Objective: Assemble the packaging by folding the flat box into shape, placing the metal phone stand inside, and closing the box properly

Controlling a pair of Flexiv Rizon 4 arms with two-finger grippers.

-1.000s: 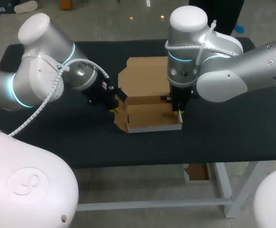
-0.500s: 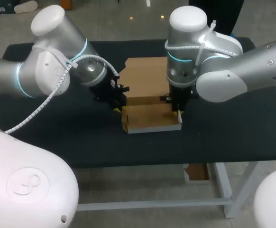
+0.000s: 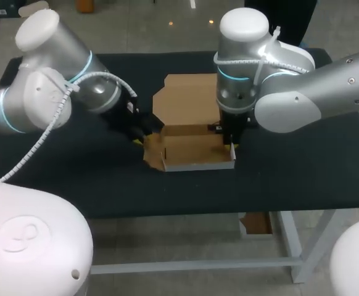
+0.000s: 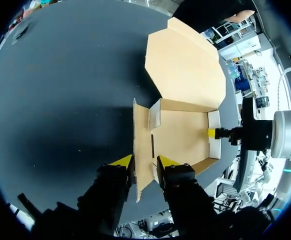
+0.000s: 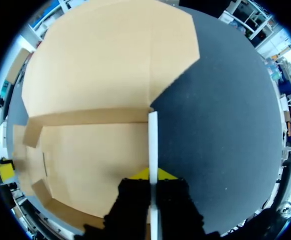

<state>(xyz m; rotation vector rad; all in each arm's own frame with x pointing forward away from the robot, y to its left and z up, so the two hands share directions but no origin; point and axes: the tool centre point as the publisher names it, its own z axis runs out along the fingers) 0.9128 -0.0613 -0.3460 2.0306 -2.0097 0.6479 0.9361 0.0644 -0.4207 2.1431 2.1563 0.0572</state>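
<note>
On the black surface (image 3: 74,179) the box (image 3: 195,151) sat centred, its right wall (image 5: 152,145) clamped in the right claw (image 3: 232,146) — while the left claw (image 3: 139,140) was open around the left flap (image 4: 143,150), which had swung outward — that side still unformed.

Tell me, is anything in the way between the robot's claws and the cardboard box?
No, nothing is in the way. Both claws are at the box: the left claw is open around a side flap, and the right claw pinches the opposite wall. The phone stand does not show in any view.
</note>
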